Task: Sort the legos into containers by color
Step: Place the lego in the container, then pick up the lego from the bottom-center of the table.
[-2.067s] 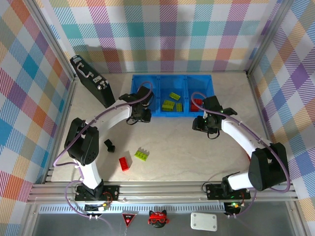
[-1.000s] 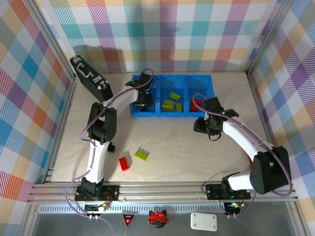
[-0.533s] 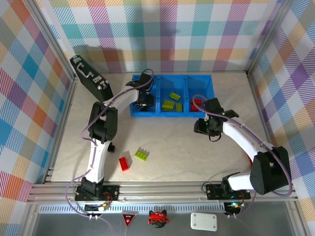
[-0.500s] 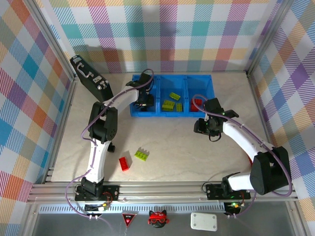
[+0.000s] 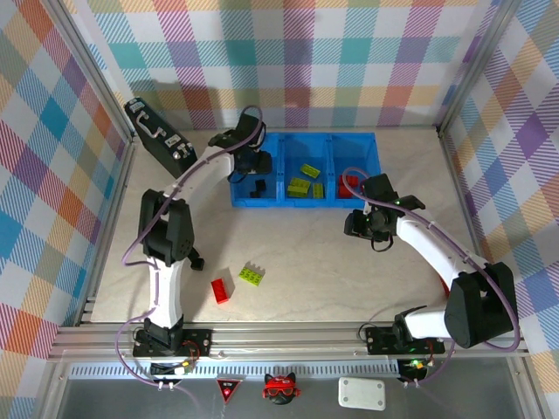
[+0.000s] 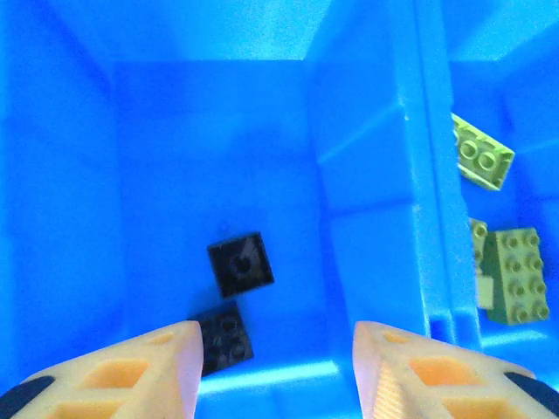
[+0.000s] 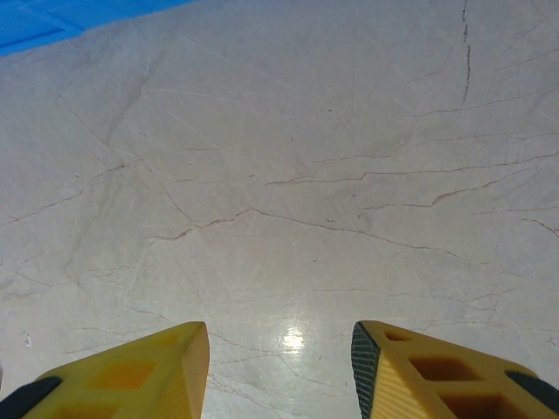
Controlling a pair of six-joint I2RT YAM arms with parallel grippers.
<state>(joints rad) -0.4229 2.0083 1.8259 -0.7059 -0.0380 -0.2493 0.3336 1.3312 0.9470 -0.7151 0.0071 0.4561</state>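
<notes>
1. The left arm (image 5: 196,175) and right arm (image 5: 428,244) have white tubular links joined by bulky black joint housings.
2. A thin purple cable (image 5: 342,177) loops along each arm.
3. The left hand (image 6: 275,358) and right hand (image 7: 279,349) have yellow-orange wedge fingers (image 7: 157,367) with hollow cut-outs and dark corner patches.

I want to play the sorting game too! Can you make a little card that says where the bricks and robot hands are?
left bin: two black bricks
middle bin: green bricks
right bin: red bricks
on the table: one red brick, one green brick, one black brick
left hand: open, empty, above the left bin
right hand: open, empty, above bare table
</notes>
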